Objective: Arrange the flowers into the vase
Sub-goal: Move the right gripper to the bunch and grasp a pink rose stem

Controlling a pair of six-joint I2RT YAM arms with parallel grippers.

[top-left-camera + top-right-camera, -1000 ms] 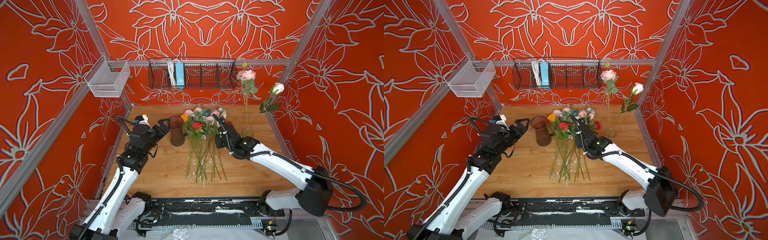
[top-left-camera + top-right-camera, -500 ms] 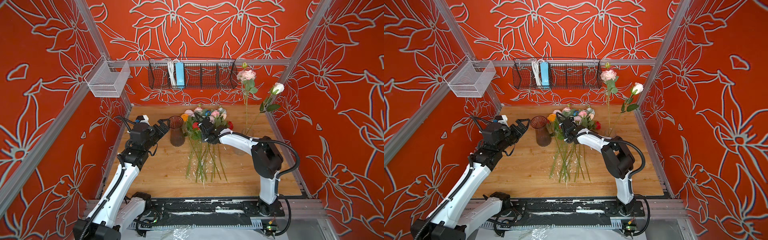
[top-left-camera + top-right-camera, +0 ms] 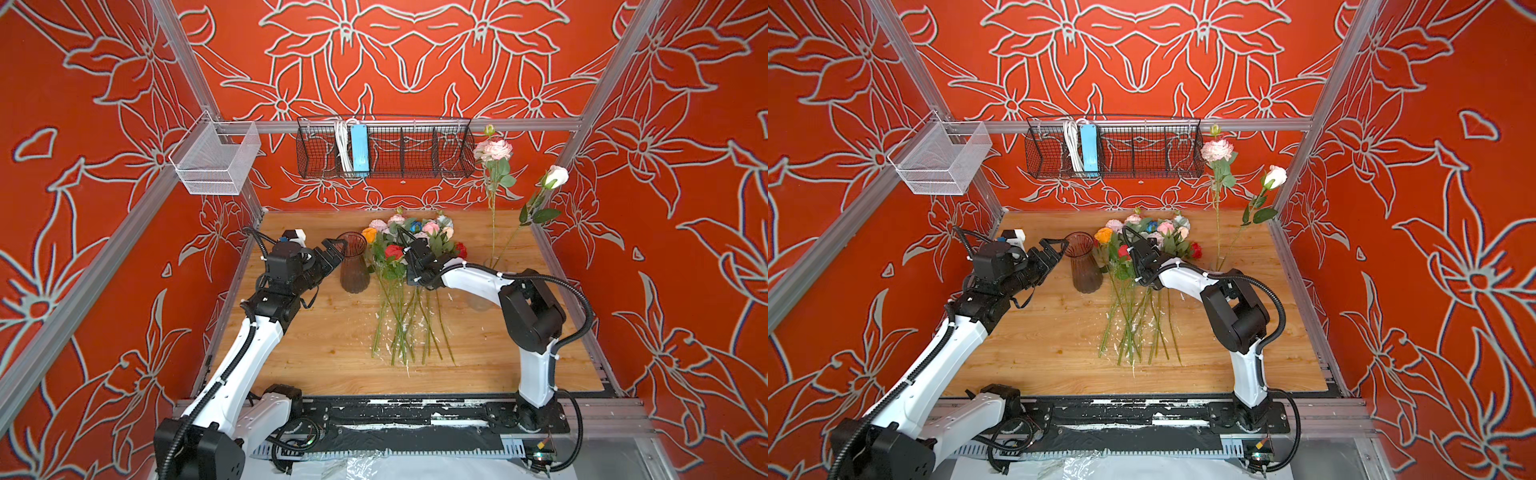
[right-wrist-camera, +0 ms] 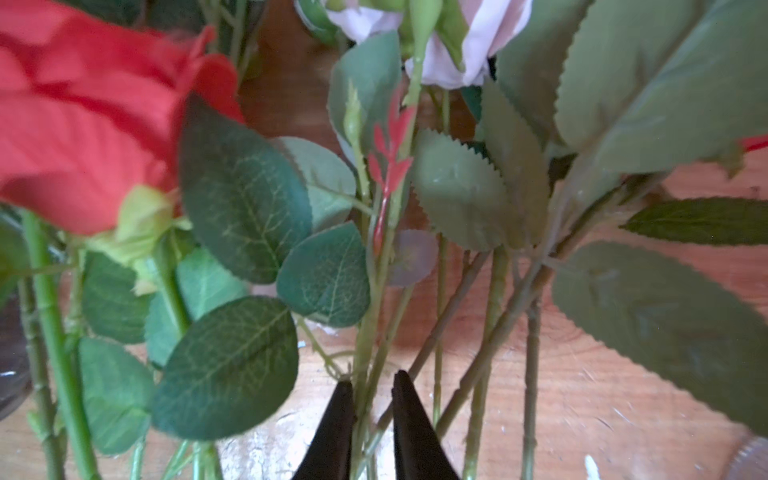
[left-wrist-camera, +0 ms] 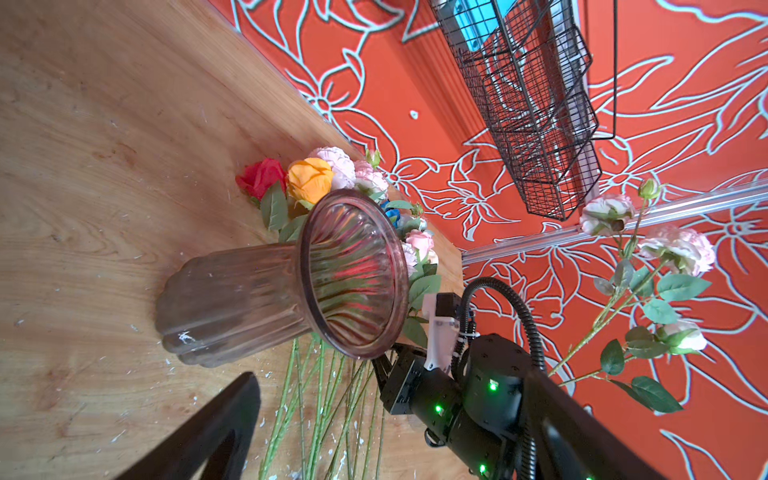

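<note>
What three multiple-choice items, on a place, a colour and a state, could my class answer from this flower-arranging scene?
1. Where is the tinted vase? A. Upright on the table, left of the lying flowers. B. Hanging on the back wall. C. Lying on its side.
2. What colour is the power strip in the wire basket? A. Red. B. Blue. C. Yellow.
3. How is the left gripper? A. Shut on a stem. B. Shut on the vase. C. Open beside the vase.
Key: A, it stands beside the flowers; B, plainly blue; C, its jaws stand apart.
</note>
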